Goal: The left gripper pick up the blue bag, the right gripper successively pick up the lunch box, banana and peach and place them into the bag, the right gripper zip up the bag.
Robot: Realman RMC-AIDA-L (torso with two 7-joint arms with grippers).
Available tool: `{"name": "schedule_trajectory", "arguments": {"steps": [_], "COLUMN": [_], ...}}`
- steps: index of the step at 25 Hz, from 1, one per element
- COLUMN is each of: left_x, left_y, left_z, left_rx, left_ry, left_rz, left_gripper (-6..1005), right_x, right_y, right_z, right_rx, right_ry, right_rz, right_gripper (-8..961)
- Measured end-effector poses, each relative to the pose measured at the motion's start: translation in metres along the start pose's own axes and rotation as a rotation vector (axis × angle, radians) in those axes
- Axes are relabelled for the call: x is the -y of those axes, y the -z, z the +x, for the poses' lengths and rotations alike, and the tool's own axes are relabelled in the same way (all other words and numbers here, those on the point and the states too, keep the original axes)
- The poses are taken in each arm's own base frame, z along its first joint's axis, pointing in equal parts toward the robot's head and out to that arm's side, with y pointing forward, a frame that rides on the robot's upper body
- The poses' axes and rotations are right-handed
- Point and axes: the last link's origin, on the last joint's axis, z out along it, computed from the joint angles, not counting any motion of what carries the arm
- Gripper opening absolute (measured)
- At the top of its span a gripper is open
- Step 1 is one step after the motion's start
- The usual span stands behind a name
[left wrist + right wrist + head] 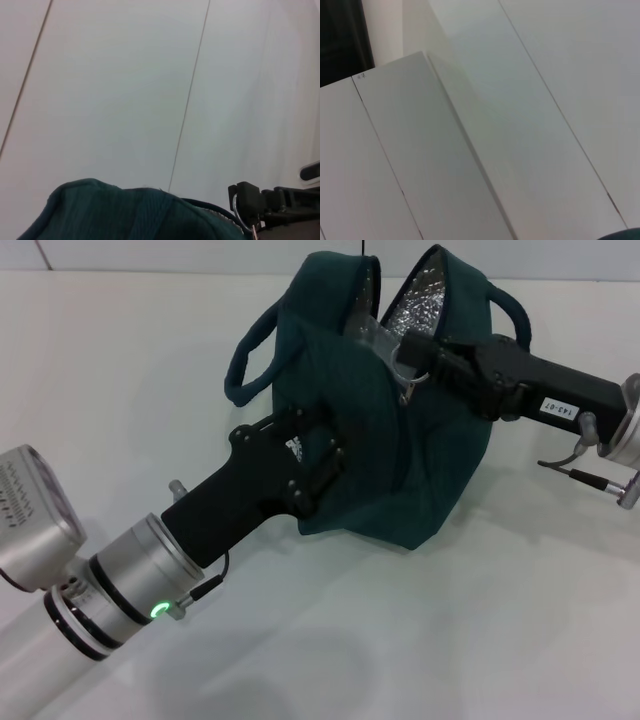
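- Left arm comes in from the near left of the head view, silver wrist with green light lit (157,611).
- left hand (318,462) is pressed into the near side of the blue bag (420,470); fingers half open and closing, not holding it yet.
- The blue bag sits mid-table on the white table (450,640), slumped, mouth open toward the top, silver foil lining (425,305) showing.
- One handle loop (248,355) hangs off the bag's left side, the other (505,308) sticks out at the far right.
- right hand (420,352) reaches in from the right at the bag's mouth, white label on its body (560,408); fingers are narrow, closed at the zipper's ring pull (412,390).
- Something clear and plastic (372,335) shows just inside the opening, next to the right hand's tips; can't tell what it is.
- Left wrist view: bag fabric (125,215) along the lower edge, right hand's tip (247,200) with the metal ring (235,212) beside it, pale panelled surface behind.
- Right wrist view: only pale panels, a dark strip (342,40) in one corner, a sliver of bag (625,235) at the edge.
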Motion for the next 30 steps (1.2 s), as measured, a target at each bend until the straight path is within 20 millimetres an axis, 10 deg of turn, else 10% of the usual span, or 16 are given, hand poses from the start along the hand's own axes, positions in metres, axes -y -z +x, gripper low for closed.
{"name": "schedule_trajectory", "arguments": {"steps": [9,30], "left_x": [0.001,0.01], "left_y": [-0.004,-0.003], "left_z": [0.003,0.012], "left_rx": [-0.002,0.004], "left_ry": [-0.015,-0.036], "left_rz": [-0.019,-0.068], "left_gripper": [138,47], "right_x": [0.001,0.004], "right_y": [0.001,-0.006], "right_z": [0.0,-0.009], "right_rx": [-0.002,0.008], "right_ry": [0.003,0.027], "right_rz": [0.007,0.003], "right_gripper": [10,11]}}
